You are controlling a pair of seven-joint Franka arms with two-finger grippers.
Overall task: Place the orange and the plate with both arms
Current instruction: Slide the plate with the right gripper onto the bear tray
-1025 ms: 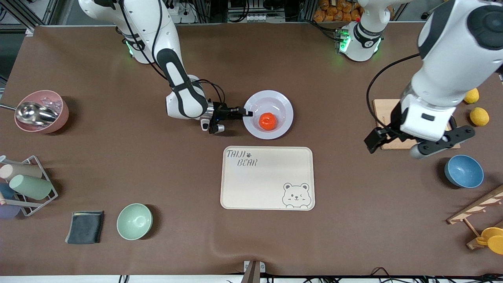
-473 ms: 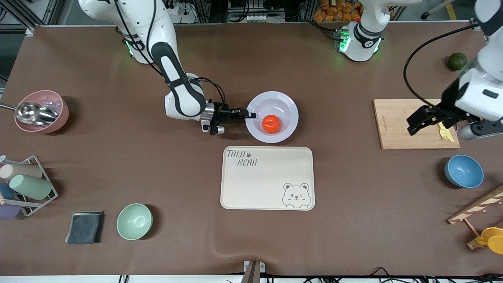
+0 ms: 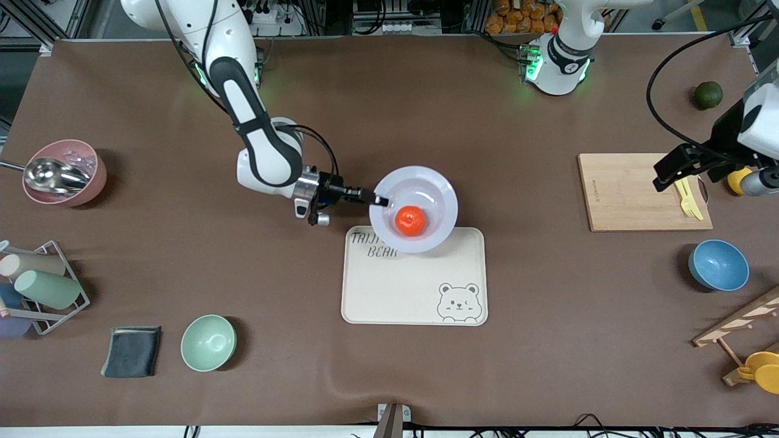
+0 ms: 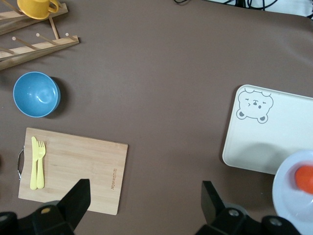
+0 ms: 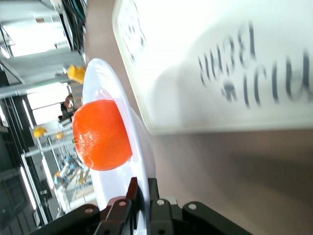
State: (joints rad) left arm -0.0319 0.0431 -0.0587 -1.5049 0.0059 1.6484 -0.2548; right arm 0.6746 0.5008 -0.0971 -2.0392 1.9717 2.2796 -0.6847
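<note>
The orange (image 3: 409, 220) lies in the pale plate (image 3: 433, 190). My right gripper (image 3: 380, 199) is shut on the plate's rim, on the side toward the right arm's end of the table. It holds the plate over the edge of the cream bear tray (image 3: 414, 286) that lies toward the robots. The right wrist view shows the orange (image 5: 100, 134) on the plate (image 5: 117, 188), the rim pinched in the gripper (image 5: 144, 200), and the tray (image 5: 220, 58) below. My left gripper (image 3: 712, 173) hangs open and empty over the cutting board's end; it appears as (image 4: 144, 200) in its own wrist view.
A wooden cutting board (image 3: 633, 191) carries a yellow fork (image 3: 688, 198). Near it are a blue bowl (image 3: 718, 264), a lemon (image 3: 736, 179) and a dark green fruit (image 3: 708, 95). Toward the right arm's end stand a pink bowl with a scoop (image 3: 64, 172), a cup rack (image 3: 36, 286), a mint bowl (image 3: 208, 342) and a dark cloth (image 3: 132, 351).
The right gripper has carried the plate with the orange from the bare table to over the tray's edge. The left arm has swung away toward its own end of the table.
</note>
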